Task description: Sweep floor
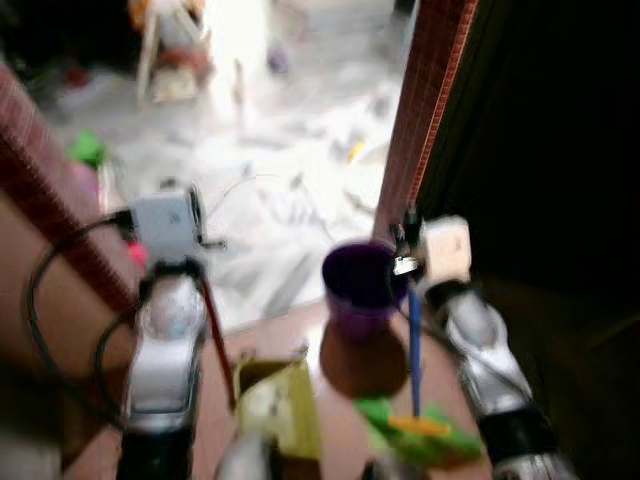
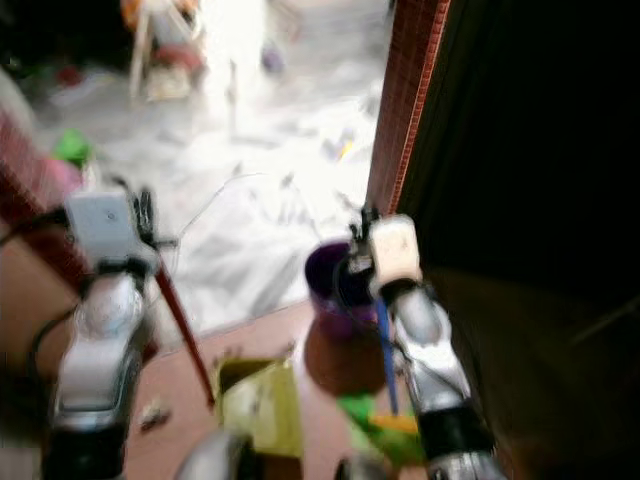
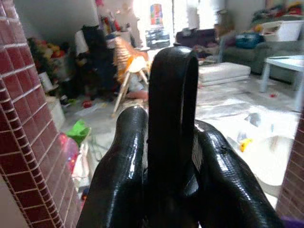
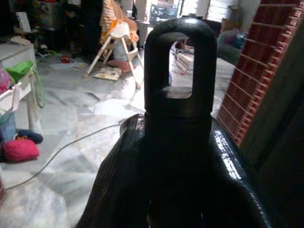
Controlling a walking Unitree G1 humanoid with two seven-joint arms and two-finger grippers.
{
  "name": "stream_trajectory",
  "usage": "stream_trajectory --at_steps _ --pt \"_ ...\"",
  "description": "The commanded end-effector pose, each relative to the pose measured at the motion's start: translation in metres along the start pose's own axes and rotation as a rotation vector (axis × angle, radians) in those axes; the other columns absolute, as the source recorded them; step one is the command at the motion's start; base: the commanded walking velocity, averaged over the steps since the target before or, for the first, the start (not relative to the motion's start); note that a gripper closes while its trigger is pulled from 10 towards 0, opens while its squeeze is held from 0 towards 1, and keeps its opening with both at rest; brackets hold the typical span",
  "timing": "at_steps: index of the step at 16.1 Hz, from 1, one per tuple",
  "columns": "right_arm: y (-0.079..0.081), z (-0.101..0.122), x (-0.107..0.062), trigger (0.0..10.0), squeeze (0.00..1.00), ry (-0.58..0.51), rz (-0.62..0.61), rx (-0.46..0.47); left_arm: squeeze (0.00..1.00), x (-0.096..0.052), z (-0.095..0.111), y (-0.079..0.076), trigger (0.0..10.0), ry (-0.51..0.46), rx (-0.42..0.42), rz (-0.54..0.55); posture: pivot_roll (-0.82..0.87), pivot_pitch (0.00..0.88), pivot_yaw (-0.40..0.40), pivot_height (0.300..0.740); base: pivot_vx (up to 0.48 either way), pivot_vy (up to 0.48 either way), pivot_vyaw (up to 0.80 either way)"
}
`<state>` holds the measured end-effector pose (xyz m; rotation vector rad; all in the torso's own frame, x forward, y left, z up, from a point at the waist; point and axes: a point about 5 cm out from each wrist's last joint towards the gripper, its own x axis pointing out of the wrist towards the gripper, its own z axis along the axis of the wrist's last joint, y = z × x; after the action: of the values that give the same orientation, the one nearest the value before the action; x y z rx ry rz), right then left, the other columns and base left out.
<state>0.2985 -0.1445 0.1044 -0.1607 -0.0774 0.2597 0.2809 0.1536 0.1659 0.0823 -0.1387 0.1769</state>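
We saw a reddish-brown floor (image 1: 290, 345) bearing a purple bucket (image 1: 358, 285), a yellow-green dustpan (image 1: 280, 405) and a green broom head (image 1: 425, 435); beyond it lay pale marble floor (image 1: 270, 215) scattered with litter.

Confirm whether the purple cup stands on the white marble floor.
No. In the left eye view the purple cup stands on the reddish-brown surface, at its edge, beside the right pincer; the white marble floor lies beyond it.
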Motion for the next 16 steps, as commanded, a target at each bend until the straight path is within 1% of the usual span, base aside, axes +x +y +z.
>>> stream_trajectory --at_steps 1,15,16 --pt "0.0001 0.0016 0.0011 10.0 0.0 0.0 -0.001 0.018 0.0 0.0031 0.0145 0.0032 10.0 -0.068 0.009 0.006 -0.03 0.0 0.016 0.74 -0.319 0.0 0.0" --pt "0.0002 0.0019 0.0013 10.0 0.0 0.0 0.0 0.019 0.0 0.0036 0.0147 0.0033 10.0 -0.068 0.01 0.006 -0.03 0.0 0.016 0.74 -0.319 0.0 0.0" --pt "0.0009 0.0069 0.0026 10.0 0.0 -0.017 -0.019 0.079 0.0 0.0021 0.0061 0.008 10.0 -0.042 0.027 0.026 -0.03 0.0 0.021 0.74 0.0 0.0 0.0"
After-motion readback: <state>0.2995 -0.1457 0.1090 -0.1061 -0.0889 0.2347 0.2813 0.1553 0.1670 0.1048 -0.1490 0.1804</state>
